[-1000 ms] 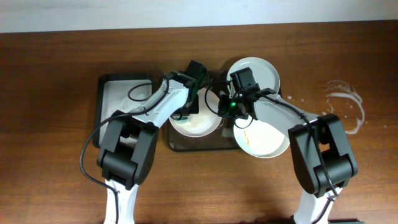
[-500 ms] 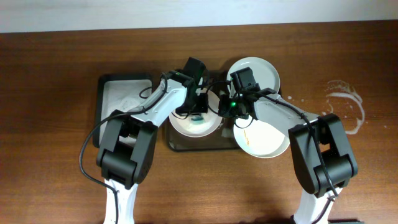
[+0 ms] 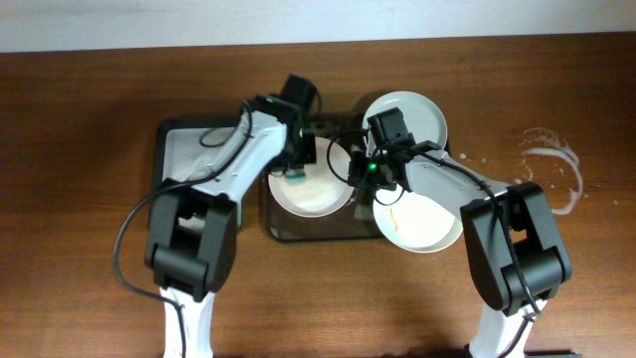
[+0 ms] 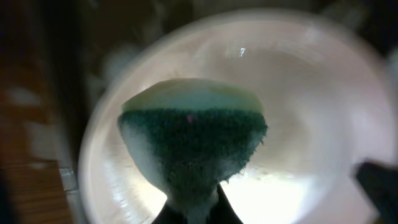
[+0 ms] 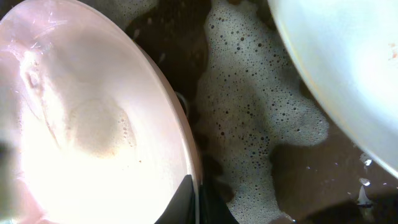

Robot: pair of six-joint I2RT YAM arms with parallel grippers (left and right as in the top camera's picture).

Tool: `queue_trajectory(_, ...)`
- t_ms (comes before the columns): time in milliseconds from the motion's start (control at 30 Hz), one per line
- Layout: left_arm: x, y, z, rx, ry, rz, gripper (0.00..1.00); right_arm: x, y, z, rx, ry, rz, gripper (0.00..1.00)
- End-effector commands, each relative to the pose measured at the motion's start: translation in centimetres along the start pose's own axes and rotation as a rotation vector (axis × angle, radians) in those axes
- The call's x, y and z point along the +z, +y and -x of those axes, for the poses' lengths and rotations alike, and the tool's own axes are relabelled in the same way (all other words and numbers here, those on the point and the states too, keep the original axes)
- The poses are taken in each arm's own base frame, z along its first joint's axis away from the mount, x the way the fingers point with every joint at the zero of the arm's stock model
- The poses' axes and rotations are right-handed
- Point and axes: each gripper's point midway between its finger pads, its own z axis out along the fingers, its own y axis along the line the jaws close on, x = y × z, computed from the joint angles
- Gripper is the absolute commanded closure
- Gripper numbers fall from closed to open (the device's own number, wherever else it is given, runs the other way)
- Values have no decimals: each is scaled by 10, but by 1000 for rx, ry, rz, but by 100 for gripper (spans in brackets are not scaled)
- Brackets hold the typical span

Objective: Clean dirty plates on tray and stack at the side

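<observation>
Left hand [image 4: 193, 213] pinches green sponge [image 4: 193, 146] over plate [image 4: 311, 112]; right hand [image 5: 195, 200] grips rim.

The left end effector [image 3: 294, 169] has slid across the plate [image 3: 323, 191] on the tray [image 3: 298, 231]. A second ago it sat over the plate's left part, half a second ago it was over the plate's middle, and now it is at the plate's left rim. The green sponge [image 3: 295, 178] pinched in it has travelled along (at the plate's left side at first, then showing mid-plate, now at the left edge). More of the plate's white inside now lies uncovered. The left forearm has swung leftward, reaching further over the black tub [image 3: 157, 179], and its lower links near the table's [image 3: 79, 199] front edge have shifted left too.
</observation>
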Motion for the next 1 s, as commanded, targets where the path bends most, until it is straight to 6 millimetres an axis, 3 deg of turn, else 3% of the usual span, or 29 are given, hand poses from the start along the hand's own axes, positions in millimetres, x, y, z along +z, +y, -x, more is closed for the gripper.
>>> queue_trajectory(0, -73, -11, 30, 42, -159, -65, 100, 1, 1, 1, -16, 2, 5, 96)
queue_trajectory(167, -75, -9, 24, 32, -125, -87, 99, 1, -2, -4, -13, 23, -6, 96)
queue_trajectory(267, -77, -17, 20, 27, -92, -164, 99, -2, 2, -4, -34, 30, 17, 96)
queue_trajectory(400, -78, -18, 16, 9, -53, -217, 100, -35, 14, 12, -95, -23, 28, 96)
queue_trajectory(500, -79, -12, 17, -12, -40, -236, 99, -79, 12, 28, -119, -130, -78, 96)
queue_trajectory(667, -86, -1, 27, -71, -23, -347, 99, -171, 8, 51, -126, -362, -230, 96)
queue_trajectory(833, -87, 6, 31, -89, -32, -353, 100, -259, -28, 64, -97, -611, -535, 96)
queue_trajectory(967, -85, 11, 42, -82, -84, -306, 100, -308, -52, 70, -127, -723, -781, 96)
